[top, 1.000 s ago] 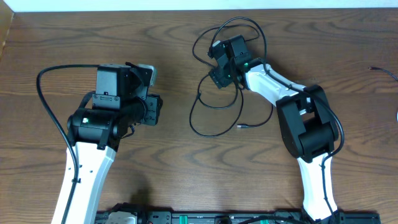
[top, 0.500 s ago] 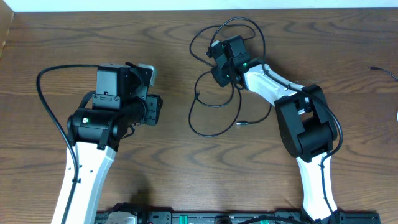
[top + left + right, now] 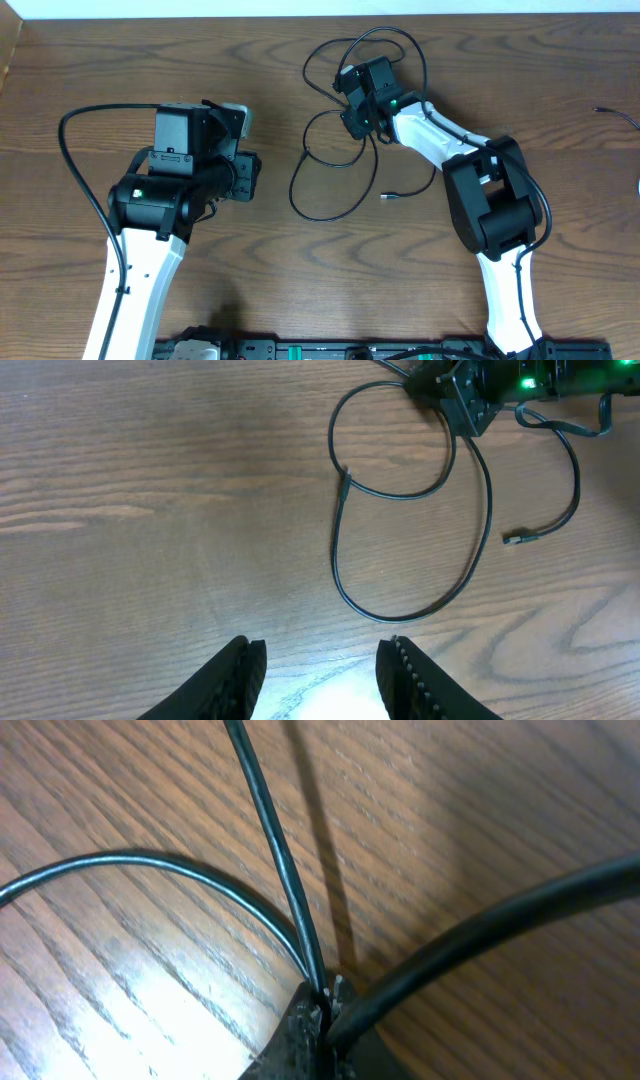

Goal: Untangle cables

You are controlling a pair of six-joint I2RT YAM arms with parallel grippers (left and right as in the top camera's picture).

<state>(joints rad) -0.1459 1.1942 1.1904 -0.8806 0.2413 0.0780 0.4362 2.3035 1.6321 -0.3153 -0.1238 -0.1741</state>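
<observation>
Thin black cables point(image 3: 325, 218) lie in loose overlapping loops on the wooden table, right of centre, and one small plug end point(image 3: 388, 197) rests free on the wood. My right gripper point(image 3: 352, 112) sits over the top of the tangle. In the right wrist view it point(image 3: 325, 1005) is shut on a thin black cable point(image 3: 268, 830), and a thicker strand crosses beside the jaws. My left gripper point(image 3: 250, 175) hovers to the left, well apart from the loops. It point(image 3: 322, 650) is open and empty, with the cable loop point(image 3: 334, 565) ahead of it.
Another thin cable end point(image 3: 610, 112) lies at the far right edge of the table. The table's back edge meets a white wall. Bare wood point(image 3: 150, 510) spreads between the left gripper and the loops.
My right gripper has closed on the cable. The lower loop has slid left and widened, and the plug end shifted slightly. The left arm has not moved.
</observation>
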